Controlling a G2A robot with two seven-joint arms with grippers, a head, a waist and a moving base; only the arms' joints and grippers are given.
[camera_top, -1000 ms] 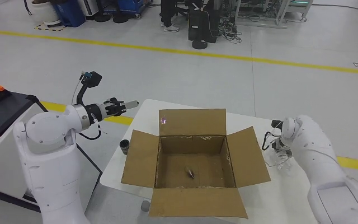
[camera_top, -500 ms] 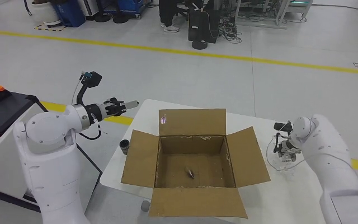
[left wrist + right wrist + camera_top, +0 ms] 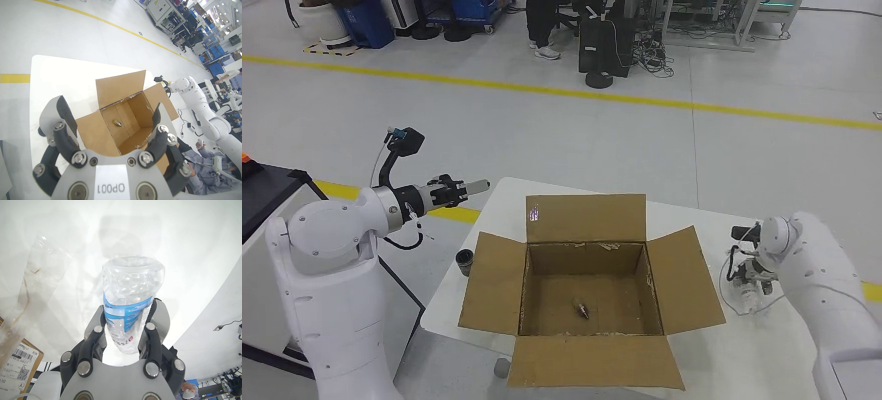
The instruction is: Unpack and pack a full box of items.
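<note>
Top view: white table (image 3: 502, 215) w/ open cardboard box (image 3: 587, 218) at centre, flaps out. Right gripper (image 3: 128, 308) over the table just right of box, clamped on clear plastic bottle (image 3: 132, 279) w/ blue label. Left gripper (image 3: 110, 103) near table's far-left corner, jaws wide apart, holding nothing. Small metallic item (image 3: 583, 308) on box floor.

The right gripper (image 3: 754, 268), closed on the bottle (image 3: 132, 281), has been carried a little to the right and nearer, away from the box's right flap (image 3: 687, 280). Most of the rightward shift was made first. After that the wrist was drawn slightly nearer, and the forearm was swung along with it.
</note>
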